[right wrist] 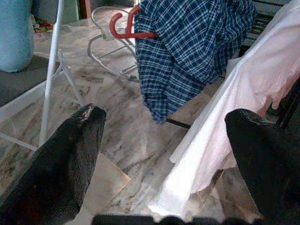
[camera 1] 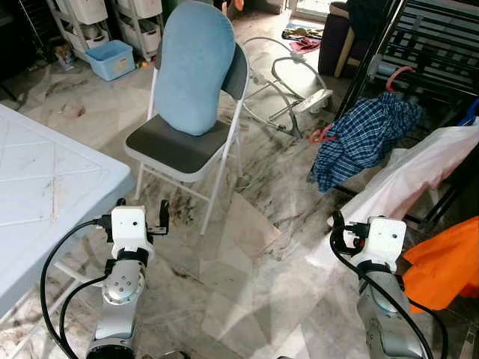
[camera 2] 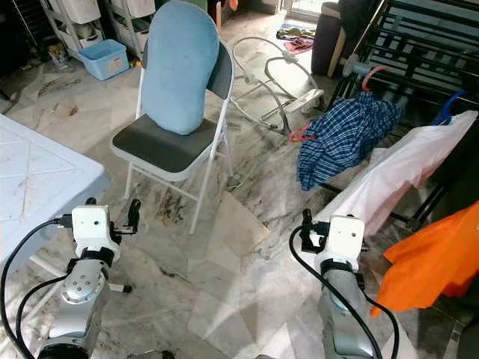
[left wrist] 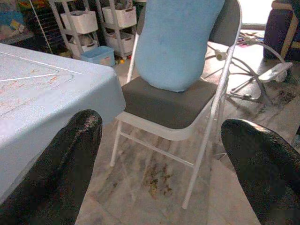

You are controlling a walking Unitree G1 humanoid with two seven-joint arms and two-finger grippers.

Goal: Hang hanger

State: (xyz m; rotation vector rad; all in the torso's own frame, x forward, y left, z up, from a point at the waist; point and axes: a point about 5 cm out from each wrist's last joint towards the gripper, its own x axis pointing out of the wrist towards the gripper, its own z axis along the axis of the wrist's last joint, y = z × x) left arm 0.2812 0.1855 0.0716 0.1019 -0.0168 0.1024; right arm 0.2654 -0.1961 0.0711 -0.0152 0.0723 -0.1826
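Note:
A blue plaid shirt hangs on a red hanger against the black drying rack at the right. The hanger's red end sticks out at the shirt's lower left. Beside it a white garment drapes from a blue hanger, and an orange garment hangs nearest me. My right gripper is open and holds nothing, well above the floor short of the white garment. My left gripper is open too, facing the folding chair.
The grey folding chair carries a blue cushion and stands ahead at left. A white table is close on my left. A white tubular frame lies on the marble floor behind the chair. Shelves and a blue bin stand far left.

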